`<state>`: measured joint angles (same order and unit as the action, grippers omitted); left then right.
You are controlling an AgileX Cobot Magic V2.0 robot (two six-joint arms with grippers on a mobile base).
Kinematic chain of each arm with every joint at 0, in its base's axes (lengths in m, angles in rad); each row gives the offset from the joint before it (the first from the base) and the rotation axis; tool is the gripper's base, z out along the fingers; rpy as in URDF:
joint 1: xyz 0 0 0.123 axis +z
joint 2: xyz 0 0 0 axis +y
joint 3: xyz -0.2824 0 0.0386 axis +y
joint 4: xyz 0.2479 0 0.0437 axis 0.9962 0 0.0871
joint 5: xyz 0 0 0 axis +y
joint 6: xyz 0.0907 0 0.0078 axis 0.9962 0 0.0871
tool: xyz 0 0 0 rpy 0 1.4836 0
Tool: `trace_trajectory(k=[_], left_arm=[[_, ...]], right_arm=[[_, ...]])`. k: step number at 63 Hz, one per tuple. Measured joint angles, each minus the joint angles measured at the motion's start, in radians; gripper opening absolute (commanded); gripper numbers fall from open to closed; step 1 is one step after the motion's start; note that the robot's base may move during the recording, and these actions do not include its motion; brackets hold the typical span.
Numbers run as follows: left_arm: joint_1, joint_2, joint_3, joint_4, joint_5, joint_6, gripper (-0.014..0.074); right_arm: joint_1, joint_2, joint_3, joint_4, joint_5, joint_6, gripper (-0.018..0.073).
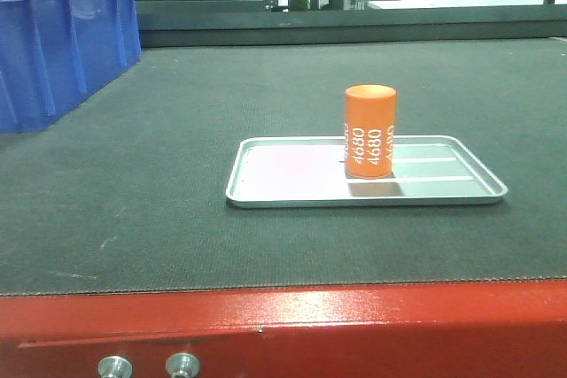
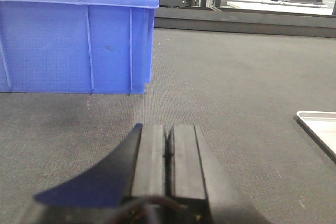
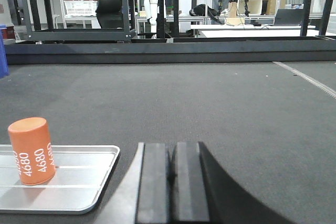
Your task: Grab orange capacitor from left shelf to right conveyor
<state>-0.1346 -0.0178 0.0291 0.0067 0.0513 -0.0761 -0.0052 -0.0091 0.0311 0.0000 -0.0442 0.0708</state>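
orange capacitor (image 1: 369, 130) stands upright on the shallow silver tray (image 1: 283, 190), near the tray's middle, and the tray sits flat on the right conveyor (image 1: 177, 183) belt. "4680" print faces the front camera. Red front edge (image 1: 354, 325) with 2 silver buttons (image 1: 149, 366) runs along the near side. Blue bin (image 1: 62, 46) sits far left on the belt, well apart from the tray. Left shelf not visible in any view

Left claw (image 2: 169, 153): pads pressed together, nothing between them, low over bare belt, bin ahead on its left, tray corner at the right edge of its view. Right claw (image 3: 172, 169): pads together too, empty, just above the belt; in its view the capacitor (image 3: 31, 150) stands left of it on the tray, not touching the claw

Step judgement: capacitor is already on the conveyor side and neither claw holds it, so the carry-and-place part looks done; this reads as the end of the task or the retreat after release. Whether sitting on the tray counts as delivered cannot be told from here

Next move, if any: both arms just back off clear of the tray without nudging it. If a re-place onto bare belt were wanted, right claw would need to open wide, shift left, and close round the cylinder's mid-height, keeping it upright
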Motion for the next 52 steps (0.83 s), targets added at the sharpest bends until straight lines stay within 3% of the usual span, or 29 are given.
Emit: trace_trajectory(k=[52], left_arm=[[0.000, 0.000, 0.000, 0.000, 0.000, 0.000, -0.0105]], right_arm=[[0.000, 0.000, 0.000, 0.000, -0.002, 0.008, 0.0059]])
